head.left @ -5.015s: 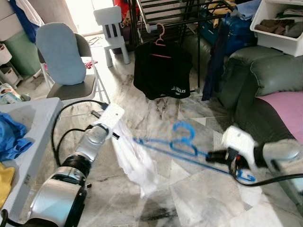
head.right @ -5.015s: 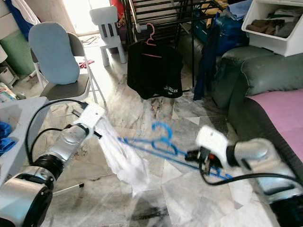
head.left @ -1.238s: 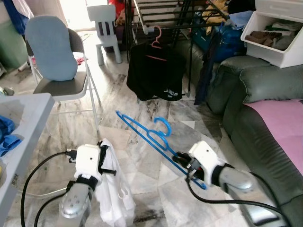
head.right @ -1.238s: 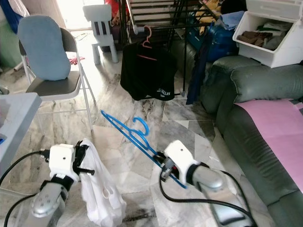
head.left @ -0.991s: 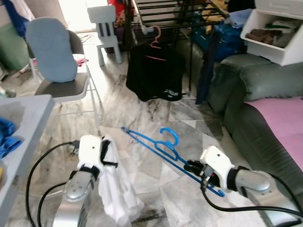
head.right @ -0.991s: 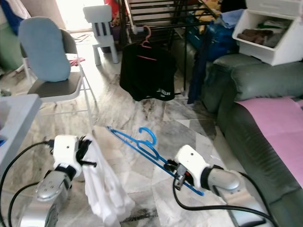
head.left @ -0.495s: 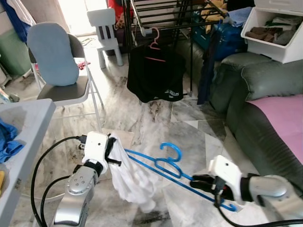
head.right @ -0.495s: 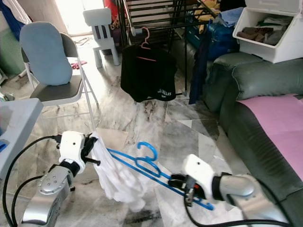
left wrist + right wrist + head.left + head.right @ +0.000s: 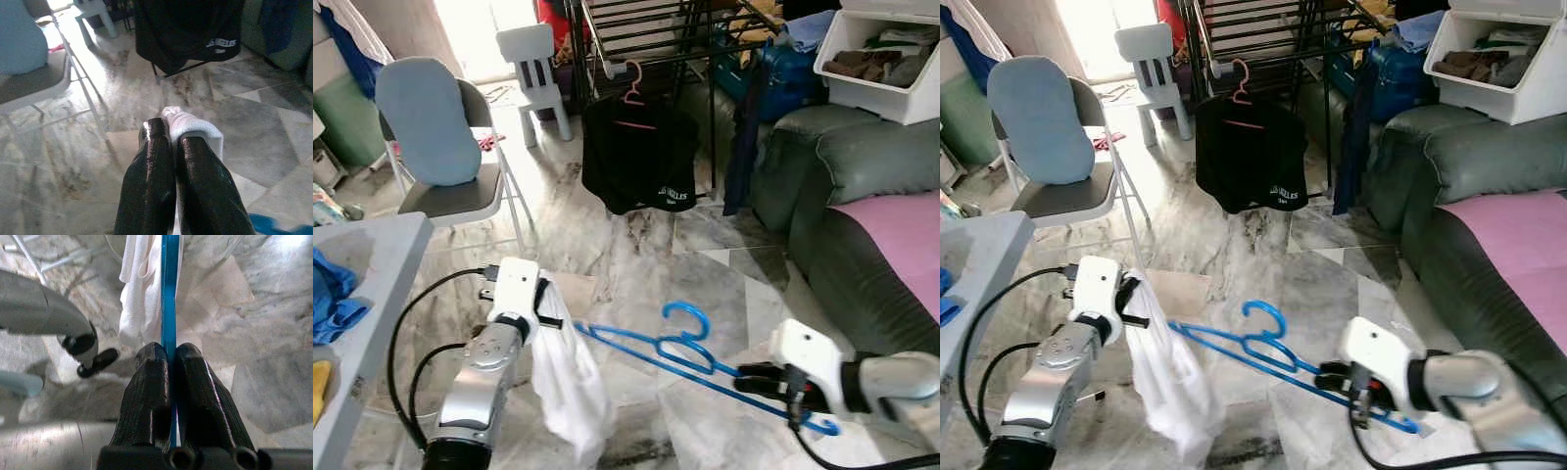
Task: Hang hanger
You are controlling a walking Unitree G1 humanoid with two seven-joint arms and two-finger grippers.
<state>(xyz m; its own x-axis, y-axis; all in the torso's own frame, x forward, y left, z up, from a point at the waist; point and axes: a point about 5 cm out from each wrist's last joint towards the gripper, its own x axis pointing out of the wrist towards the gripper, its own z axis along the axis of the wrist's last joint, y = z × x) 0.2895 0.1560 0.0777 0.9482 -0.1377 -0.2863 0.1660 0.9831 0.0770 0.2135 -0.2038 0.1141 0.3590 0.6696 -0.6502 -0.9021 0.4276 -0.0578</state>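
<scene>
Currently right gripper (image 9: 168, 357) is pinching the thin blue plastic hanger (image 9: 677, 345) above the marble floor (image 9: 646, 245); left gripper (image 9: 171, 142) is clamping a limp white cloth garment (image 9: 566, 392).

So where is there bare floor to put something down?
Bare marble floor lies between the black shirt, the sofa and the blue hanger. It is crowded around the rack and the chair.
</scene>
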